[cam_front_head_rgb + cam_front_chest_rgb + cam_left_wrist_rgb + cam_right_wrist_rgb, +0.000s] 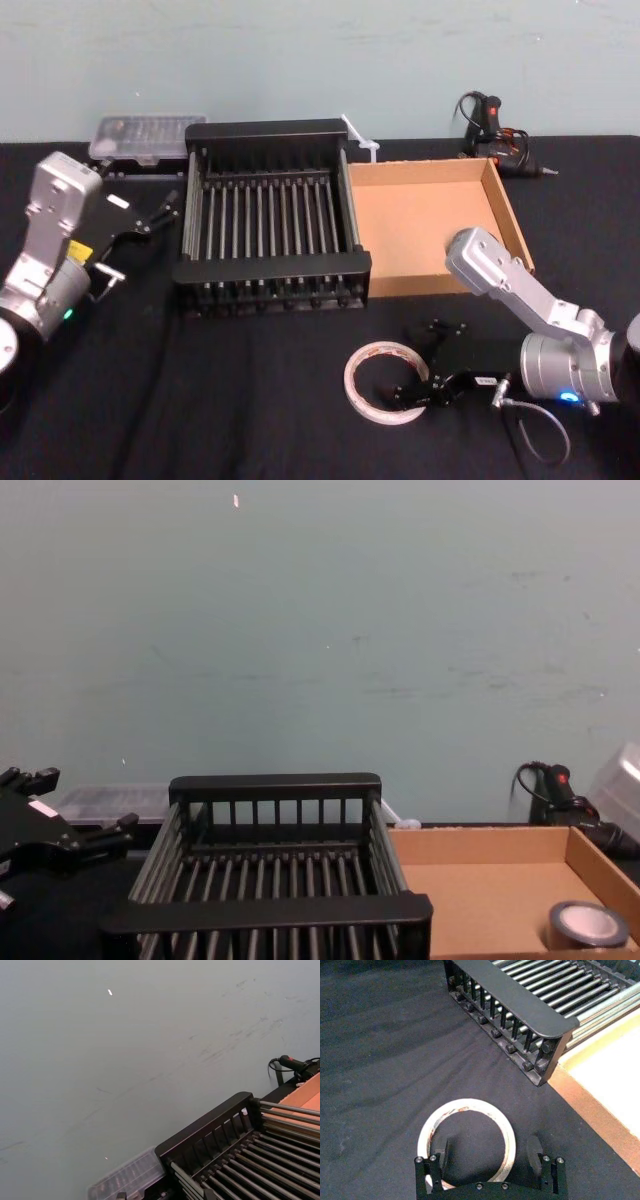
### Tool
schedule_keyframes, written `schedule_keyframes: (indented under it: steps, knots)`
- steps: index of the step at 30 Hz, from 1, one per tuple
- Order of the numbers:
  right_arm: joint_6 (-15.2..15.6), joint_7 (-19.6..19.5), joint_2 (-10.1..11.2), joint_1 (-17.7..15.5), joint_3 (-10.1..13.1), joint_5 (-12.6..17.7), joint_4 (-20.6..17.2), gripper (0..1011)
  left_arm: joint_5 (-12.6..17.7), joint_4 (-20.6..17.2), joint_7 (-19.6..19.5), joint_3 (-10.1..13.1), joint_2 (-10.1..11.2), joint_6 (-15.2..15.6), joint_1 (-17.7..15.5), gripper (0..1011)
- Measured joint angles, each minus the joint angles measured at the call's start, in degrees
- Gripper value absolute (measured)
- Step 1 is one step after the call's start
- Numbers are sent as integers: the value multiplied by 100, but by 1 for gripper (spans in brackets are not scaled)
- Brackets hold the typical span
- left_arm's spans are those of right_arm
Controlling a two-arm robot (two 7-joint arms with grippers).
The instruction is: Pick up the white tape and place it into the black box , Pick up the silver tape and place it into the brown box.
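Centring first: set right gripper [415,360], jaws wide, astride white tape [352,385] rim at lower right, then pinch; left gripper [160,212] idle, spread, left edge.

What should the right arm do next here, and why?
Probably shut the right claw on the white tape: it is open and straddles one side of the ring's wall. The tape lies flat on the black cloth, the black box is empty, and the silver tape already sits in the brown box.
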Motion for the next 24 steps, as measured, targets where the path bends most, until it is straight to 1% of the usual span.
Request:
schedule_keyframes:
  steps: [13,24]
  knots:
    - [43,-1,-34,42,-58,-3,75,1002,0,0,0,0,0,0,0,1002]
    - [82,-21,-51,53,-63,11,111,1002,0,0,0,0,0,0,0,1002]
